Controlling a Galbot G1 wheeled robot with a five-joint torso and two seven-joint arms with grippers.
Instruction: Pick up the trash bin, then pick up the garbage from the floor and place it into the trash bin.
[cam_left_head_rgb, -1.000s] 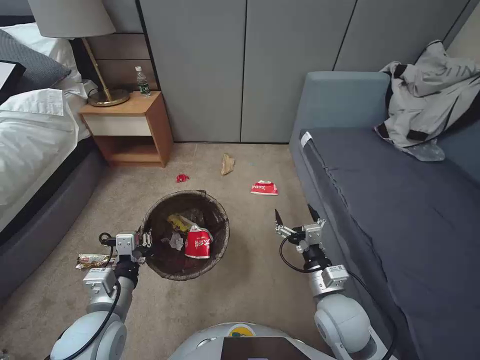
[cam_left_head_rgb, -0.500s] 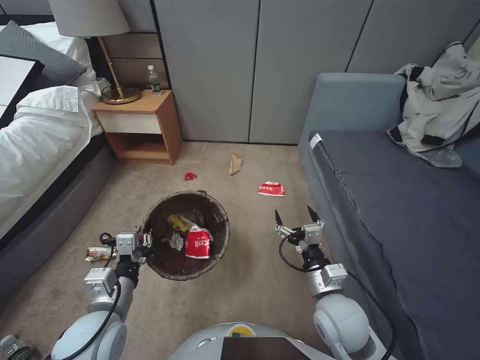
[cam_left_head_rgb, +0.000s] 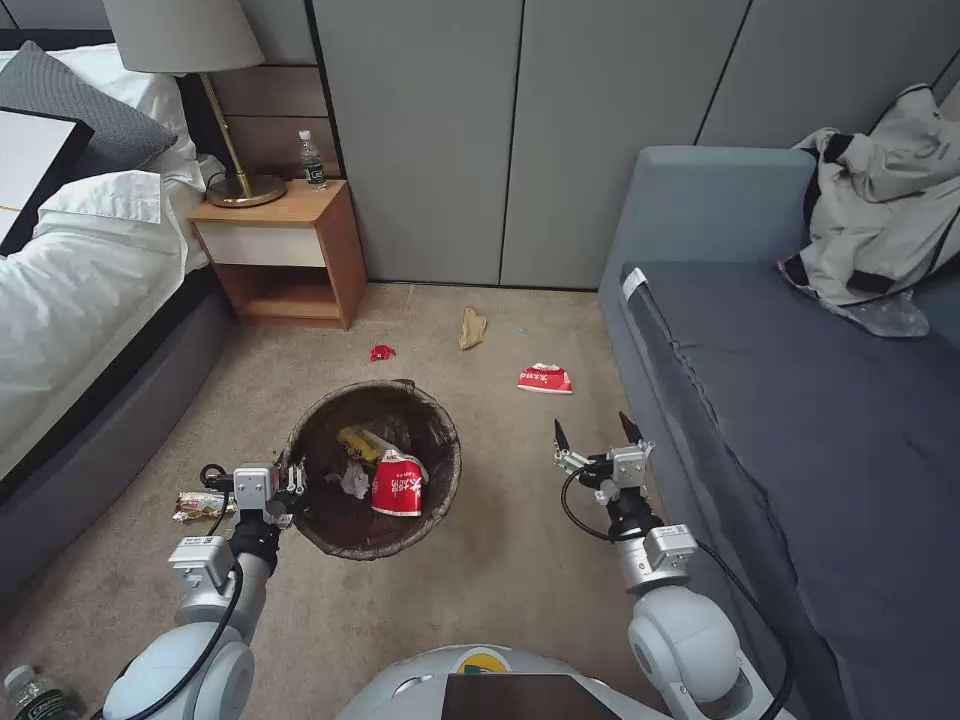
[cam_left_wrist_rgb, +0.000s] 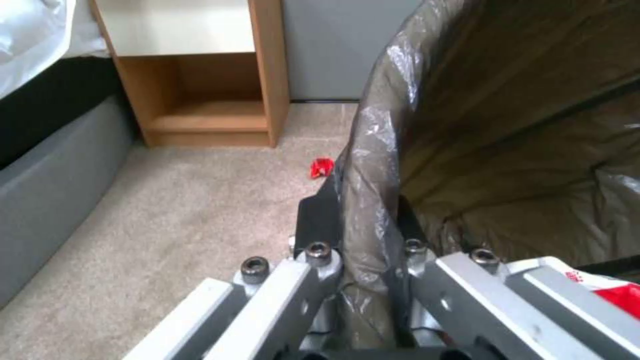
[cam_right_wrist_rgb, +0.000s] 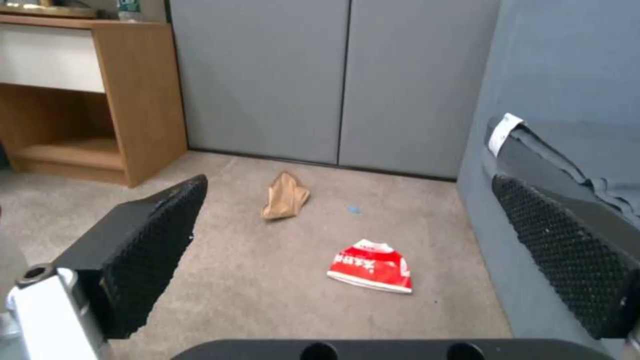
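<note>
The trash bin (cam_left_head_rgb: 330, 525), lined with a dark brown bag, hangs in front of me with my left gripper (cam_left_head_rgb: 293, 482) shut on its near-left rim (cam_left_wrist_rgb: 367, 200). Inside lie a red-and-white packet (cam_left_head_rgb: 397, 486), a yellow wrapper (cam_left_head_rgb: 357, 441) and a white wad (cam_left_head_rgb: 352, 481). Garbage on the carpet: a red-and-white packet (cam_left_head_rgb: 545, 379) (cam_right_wrist_rgb: 371, 265), a tan paper bag (cam_left_head_rgb: 471, 327) (cam_right_wrist_rgb: 285, 196), a small red scrap (cam_left_head_rgb: 381, 352) (cam_left_wrist_rgb: 322, 167) and a shiny wrapper (cam_left_head_rgb: 193, 505) left of the bin. My right gripper (cam_left_head_rgb: 592, 436) is open, held above the carpet short of the packet.
A sofa (cam_left_head_rgb: 800, 420) with a grey-and-black jacket (cam_left_head_rgb: 880, 230) runs along the right. A bed (cam_left_head_rgb: 70, 290) lies on the left, a nightstand (cam_left_head_rgb: 280, 250) with lamp and water bottle beyond it. A bottle (cam_left_head_rgb: 30, 692) lies by my left base. Grey wardrobe doors (cam_left_head_rgb: 520, 140) close the far side.
The whole view has shifted: the camera turned slightly left, bringing more bed and a floor bottle into view. Both arms and the bin keep their pose.
</note>
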